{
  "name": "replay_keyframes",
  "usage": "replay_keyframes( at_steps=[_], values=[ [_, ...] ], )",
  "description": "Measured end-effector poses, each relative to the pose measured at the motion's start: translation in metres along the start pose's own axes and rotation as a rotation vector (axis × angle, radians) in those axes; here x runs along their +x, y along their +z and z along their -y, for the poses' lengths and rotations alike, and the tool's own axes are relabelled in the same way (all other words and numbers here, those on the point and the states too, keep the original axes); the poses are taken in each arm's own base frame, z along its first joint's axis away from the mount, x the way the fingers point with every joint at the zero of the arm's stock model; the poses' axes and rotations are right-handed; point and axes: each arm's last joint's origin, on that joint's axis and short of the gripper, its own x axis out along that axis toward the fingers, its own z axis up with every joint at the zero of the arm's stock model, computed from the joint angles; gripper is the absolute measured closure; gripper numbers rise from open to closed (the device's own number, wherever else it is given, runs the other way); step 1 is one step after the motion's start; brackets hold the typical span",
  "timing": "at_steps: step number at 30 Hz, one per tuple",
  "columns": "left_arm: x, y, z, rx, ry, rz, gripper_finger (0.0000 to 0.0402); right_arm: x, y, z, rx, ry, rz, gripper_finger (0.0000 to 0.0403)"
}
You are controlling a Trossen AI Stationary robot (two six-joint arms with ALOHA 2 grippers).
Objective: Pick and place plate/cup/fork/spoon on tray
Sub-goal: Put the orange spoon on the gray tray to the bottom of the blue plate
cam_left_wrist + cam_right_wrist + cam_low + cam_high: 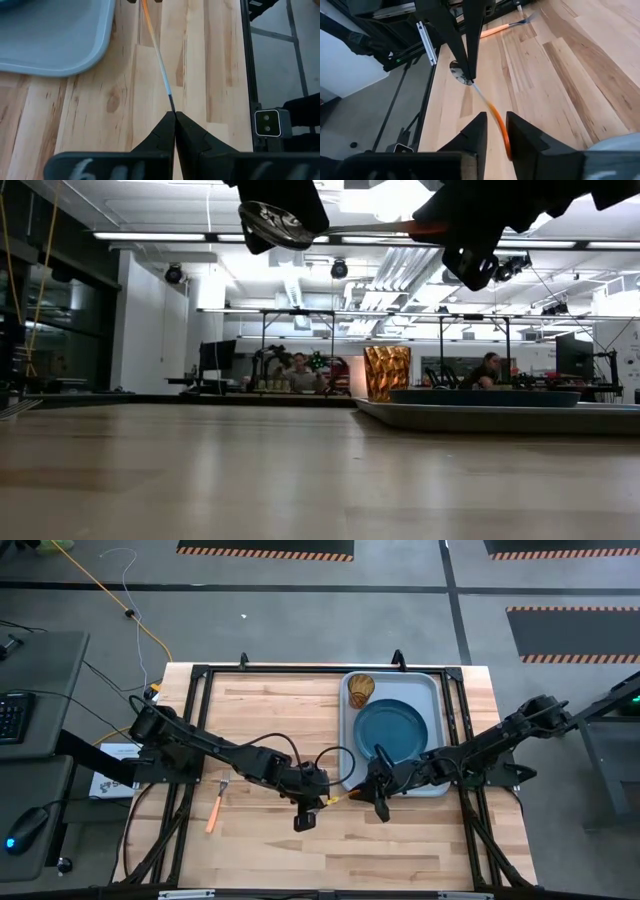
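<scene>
A: We see the spoon (330, 226) up in the air above the bare wood, just off the tray's (437, 690) near corner, stretched between both arms. The left gripper (306, 816) has its fingers pressed tight together on the metal neck right by the bowl.

B: And the right gripper (495, 131)? We see its fingers (477, 129) standing a narrow gap apart, with the spoon's orange handle running down between them. We cannot tell whether they actually press on it.

A: Agreed. On the tray, we find the plate (392, 730) lying flat and the cup (361, 690) standing upright beside it, toward the far corner.

B: The fork (217, 804) lies on the table (270, 720), well apart from the tray, out on the left arm's side.
</scene>
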Motion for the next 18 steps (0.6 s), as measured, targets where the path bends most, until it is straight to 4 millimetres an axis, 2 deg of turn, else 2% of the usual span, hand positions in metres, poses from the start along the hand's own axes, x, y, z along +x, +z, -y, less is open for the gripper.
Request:
replay_keyframes(
  at_steps=[8, 14, 18],
  values=[
    [0.000, 0.000, 0.000, 0.000, 0.004, -0.003, 0.0401, 0.000, 0.000, -0.001, 0.000, 0.014, -0.006, 0.0395],
    [0.000, 0.001, -0.004, -0.015, 0.010, 0.003, 0.0396, 0.000, -0.003, 0.000, -0.011, 0.033, -0.060, 0.0400],
    [-0.017, 0.017, -0.014, -0.008, 0.036, 0.028, 0.0367, -0.003, -0.011, 0.004, -0.002, 0.014, -0.161, 0.0400]
  ],
)
